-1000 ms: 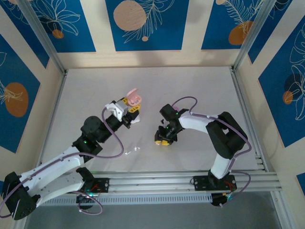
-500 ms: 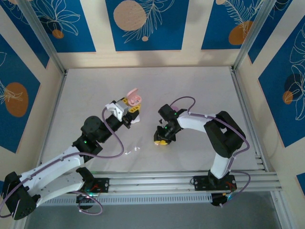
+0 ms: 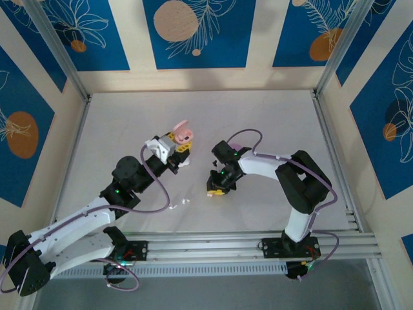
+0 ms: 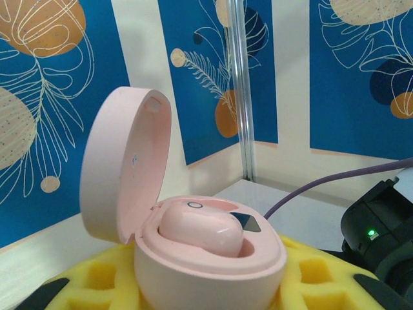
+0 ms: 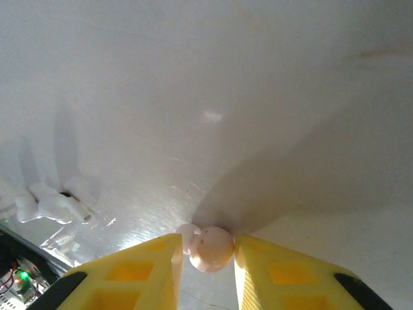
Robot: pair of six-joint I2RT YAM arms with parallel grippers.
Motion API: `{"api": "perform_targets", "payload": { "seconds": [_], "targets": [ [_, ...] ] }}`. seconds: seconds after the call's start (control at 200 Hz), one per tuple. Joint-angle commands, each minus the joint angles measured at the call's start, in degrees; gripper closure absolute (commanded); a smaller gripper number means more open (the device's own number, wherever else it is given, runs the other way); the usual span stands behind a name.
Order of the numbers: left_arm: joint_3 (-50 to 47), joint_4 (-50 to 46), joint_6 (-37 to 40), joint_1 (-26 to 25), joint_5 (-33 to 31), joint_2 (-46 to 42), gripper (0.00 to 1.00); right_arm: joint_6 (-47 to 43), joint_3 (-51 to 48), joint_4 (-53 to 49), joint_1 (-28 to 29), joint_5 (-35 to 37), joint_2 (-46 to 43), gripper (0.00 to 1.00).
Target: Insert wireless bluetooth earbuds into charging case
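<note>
The left hand [image 3: 180,143] is closed around a pink charging case [image 4: 206,265] and holds it above the surface [image 5: 258,97]. The round lid [image 4: 122,174] stands open, and one glossy pink earbud [image 4: 201,234], bean-shaped, sits in the case. The right hand [image 5: 206,258] is down at the surface. Its yellow fingers [image 5: 145,268] are nearly together and stand on both sides of the second pink earbud [image 5: 213,248], a small shiny bud that lies on the surface. Two white earbuds [image 5: 51,203] lie near, to the left.
</note>
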Motion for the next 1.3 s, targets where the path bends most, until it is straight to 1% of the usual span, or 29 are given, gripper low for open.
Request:
{"api": "perform_targets", "payload": {
  "seconds": [0.0, 0.195, 0.31, 0.56, 1.045, 1.111, 1.296],
  "targets": [
    [1.0, 1.7, -0.7, -0.6, 0.8, -0.2, 0.76, -1.0, 1.7, 0.0, 0.6, -0.2, 1.3, 0.71],
    [0.9, 1.6, -0.8, -0.6, 0.6, -0.3, 0.76, -1.5, 2.8, -0.8, 0.8, -0.3, 2.2, 0.71],
    [0.7, 1.5, -0.9, -0.6, 0.5, -0.8, 0.75, -1.7, 3.2, -2.2, 1.1, 1.1, 1.8, 0.69],
    [0.4, 1.3, -0.7, -0.6, 0.3, -1.4, 0.75, -0.6, 2.1, -2.3, 1.2, 1.3, 1.5, 0.69],
    [0.4, 1.3, -0.8, -0.5, 0.2, -1.3, 0.75, 0.1, 2.0, 0.0, 1.7, -0.5, 4.3, 0.73],
    [0.5, 1.3, -0.8, -0.5, 0.2, -1.2, 0.75, 0.1, 2.1, -0.2, 1.8, -0.1, 4.4, 0.77],
    [0.6, 1.2, -0.8, -0.6, 0.3, -0.7, 0.75, -0.6, 3.0, -1.9, 2.4, 2.1, 3.6, 0.78]
  ]
}}
